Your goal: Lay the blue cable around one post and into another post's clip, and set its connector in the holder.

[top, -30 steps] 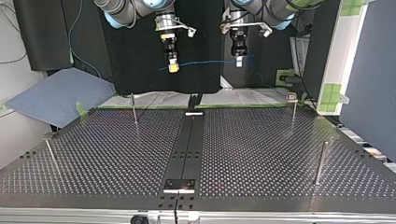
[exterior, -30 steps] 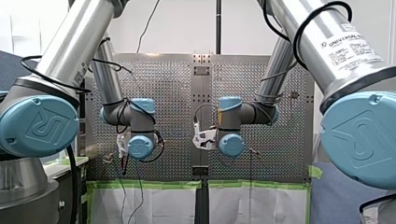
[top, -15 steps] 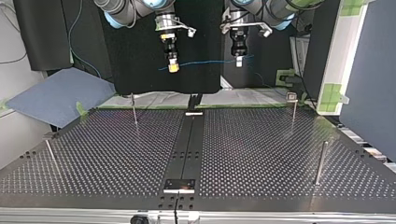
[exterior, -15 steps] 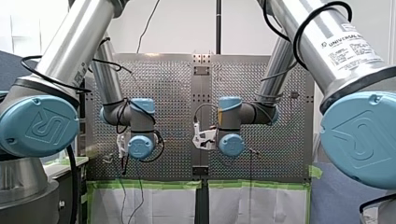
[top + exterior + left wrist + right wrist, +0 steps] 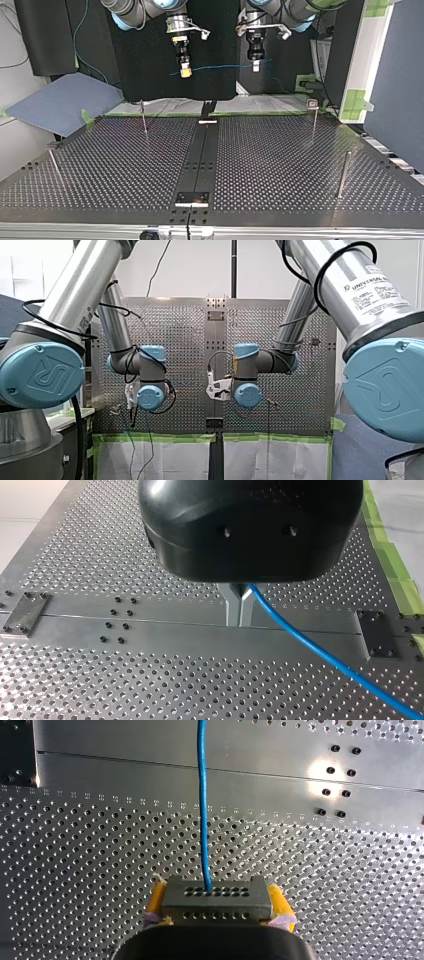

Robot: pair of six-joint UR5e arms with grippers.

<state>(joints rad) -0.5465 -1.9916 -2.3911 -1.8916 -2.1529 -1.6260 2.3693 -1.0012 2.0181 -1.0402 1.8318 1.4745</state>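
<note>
Cable [image 5: 220,66], thin and blue, spans the air between the two grippers, well above the perforated table [image 5: 280,165]. The table's plain centre strip [image 5: 202,155] is the marker for every place below.

In the top view my right gripper [image 5: 185,73] hangs beyond the strip's far end, a little to the view's left of its line. My left gripper [image 5: 255,65] hangs at about the same height, to the view's right of that line. The cable runs nearly level from one to the other, then drops away past my left gripper, further from the strip.

The right wrist view shows yellow pads [image 5: 280,902] clamped on both sides of a dark grey connector [image 5: 216,899], so these jaws are closed on it. The cable leaves the connector's middle and runs straight ahead across the strip.

In the left wrist view the metal fingers [image 5: 235,605] are pressed together directly over the strip. The cable comes out at their side and sweeps off past a dark end plate [image 5: 377,632] on the strip. In the top view the cable passes through this gripper's tip, so its jaws grip the cable.

Four posts stand on the table, two on each side of the strip, all well apart from the cable. At the top view's left of the strip are the thin far post [image 5: 143,117] and the leaning near post [image 5: 54,167]. At its right are the block-topped far post [image 5: 314,120] and the thick near post [image 5: 342,175].
</note>
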